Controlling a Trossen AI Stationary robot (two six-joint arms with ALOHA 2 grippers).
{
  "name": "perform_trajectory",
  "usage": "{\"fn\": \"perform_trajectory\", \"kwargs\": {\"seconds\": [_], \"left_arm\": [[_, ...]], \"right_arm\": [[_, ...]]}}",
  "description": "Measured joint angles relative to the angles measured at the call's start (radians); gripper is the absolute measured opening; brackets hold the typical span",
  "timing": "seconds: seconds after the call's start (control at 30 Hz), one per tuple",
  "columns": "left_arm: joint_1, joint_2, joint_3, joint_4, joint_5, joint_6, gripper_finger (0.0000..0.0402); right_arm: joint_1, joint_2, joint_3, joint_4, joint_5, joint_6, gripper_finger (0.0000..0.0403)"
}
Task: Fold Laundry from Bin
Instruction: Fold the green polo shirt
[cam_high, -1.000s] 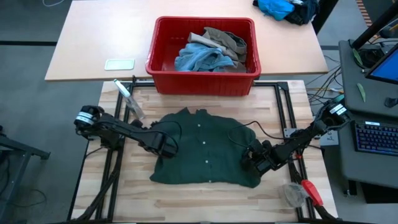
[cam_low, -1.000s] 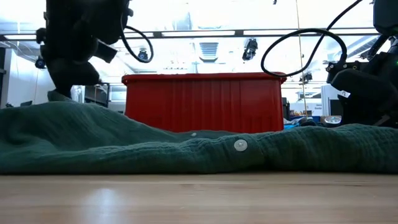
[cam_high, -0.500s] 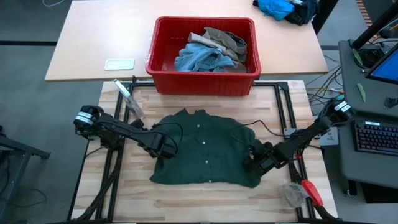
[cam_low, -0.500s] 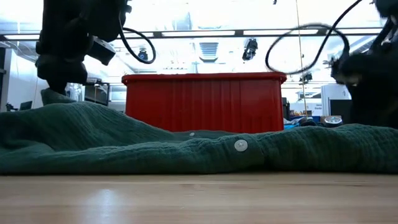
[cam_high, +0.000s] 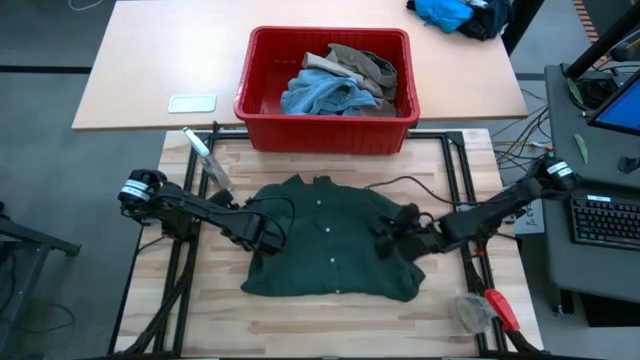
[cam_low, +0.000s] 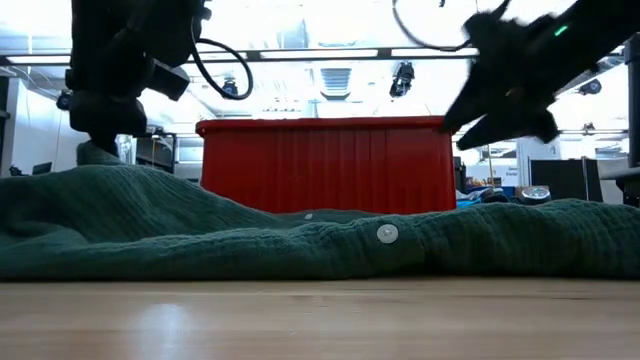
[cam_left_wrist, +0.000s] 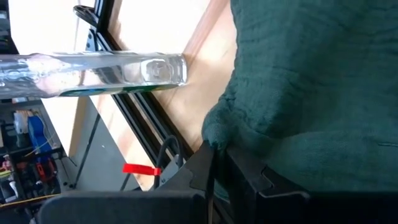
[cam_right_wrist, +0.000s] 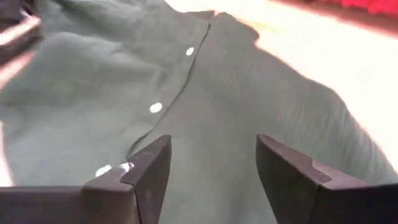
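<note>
A dark green shirt lies spread flat on the wooden surface, button placket up, its white buttons showing in a line down the middle. The left claw sits at the shirt's left edge, clenched on a fold of the fabric, as its wrist view shows the cloth pinched between the dark fingers. The right claw hangs just over the shirt's right half, lifted off the cloth in the low view; its fingers stand apart with nothing between them, green fabric visible through the gap. Behind the shirt, on a paler surface, stands the red bin holding a light blue garment and a khaki one.
</note>
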Motion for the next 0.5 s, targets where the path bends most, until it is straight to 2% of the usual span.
{"fn": "perform_trajectory", "kwargs": {"seconds": [0.1, 0.23, 0.37, 0.5], "left_arm": [[0.0, 0.0, 0.0, 0.0, -0.004, 0.0, 0.0014], [0.0, 0.0, 0.0, 0.0, -0.005, -0.004, 0.0014], [-0.001, 0.0, 0.0, 0.0, -0.004, -0.004, 0.0014], [-0.003, -0.003, 0.0, 0.001, 0.0, 0.015, 0.0014]], "right_arm": [[-0.077, 0.101, 0.0, 0.11, -0.014, -0.139, 0.0199], [-0.161, 0.248, -0.001, 0.202, -0.024, -0.199, 0.0169], [-0.225, 0.36, -0.002, 0.185, -0.043, -0.184, 0.0131], [-0.281, 0.4, 0.002, 0.066, -0.043, -0.123, 0.0087]]}}
